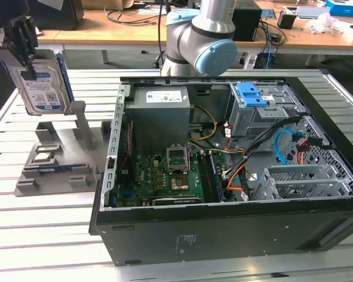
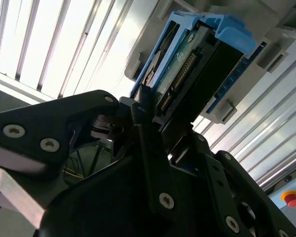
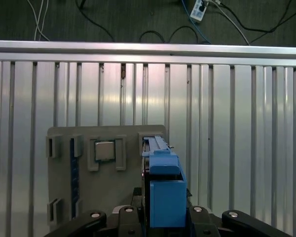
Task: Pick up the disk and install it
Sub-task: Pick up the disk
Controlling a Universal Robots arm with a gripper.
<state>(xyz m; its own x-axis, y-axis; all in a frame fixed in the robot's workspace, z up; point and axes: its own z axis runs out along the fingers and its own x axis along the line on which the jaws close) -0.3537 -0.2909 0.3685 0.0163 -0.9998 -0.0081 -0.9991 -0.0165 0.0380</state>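
A slatted metal table (image 1: 47, 235) carries an open black computer case (image 1: 223, 235) lying on its side, with a bare blue bracket (image 1: 251, 94) in its drive cage. The arm (image 1: 206, 41) rises behind the case. At the exterior view's left a grey fixture (image 1: 59, 170) sits on the table just beside the case. Above it hangs the disk (image 1: 47, 82) – upright, its label showing, well apart from the case. The gripper (image 1: 29, 69) has hold of it from above; in the second wrist view the fingers (image 2: 145, 133) are clamped onto the disk's blue-framed end. In the first wrist view a small square chip (image 3: 104, 150) lies in a fixture pocket beside the disk
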